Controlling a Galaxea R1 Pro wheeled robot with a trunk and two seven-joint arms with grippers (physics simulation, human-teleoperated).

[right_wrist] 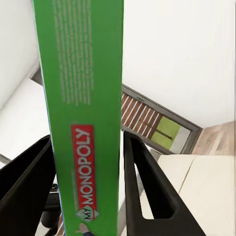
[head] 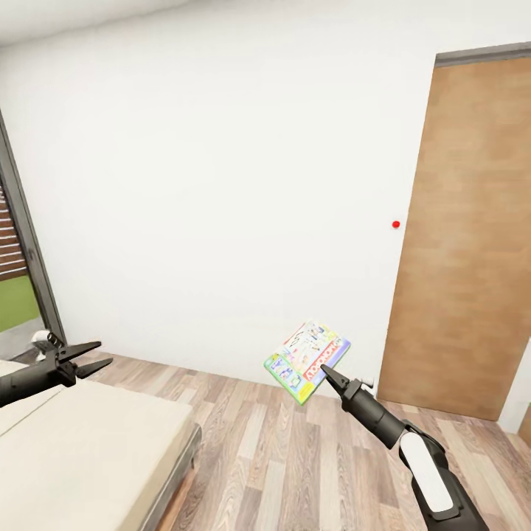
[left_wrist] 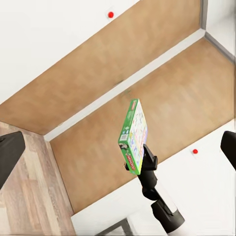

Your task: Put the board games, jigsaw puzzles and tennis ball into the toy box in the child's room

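A: What does the right gripper [head: 330, 375] have?

B: A board game [head: 307, 361], pinched at its near edge. In the right wrist view the two dark fingers [right_wrist: 147, 196] press on either side of the green edge [right_wrist: 83, 113], which reads MY MONOPOLY on a red label.

A: And where is the game?

B: In the air over the wood floor [head: 295, 464], tilted, its colourful face up toward the head camera. It hangs in front of the white wall [head: 221, 184], just left of the brown door [head: 464, 243]. The left wrist view shows it edge-on, clamped at the end of the right arm [left_wrist: 157, 196].

A: The left gripper [head: 94, 355]?

B: Fingers spread apart, nothing between them. It hovers over the far corner of the bed [head: 88, 450], whose cream cover fills the lower left of the head view.

A: Anything else?

B: A small red dot [head: 396, 224] on the wall beside the door frame, and a dark-framed window [head: 18, 273] at the far left, with brick and green beyond it.
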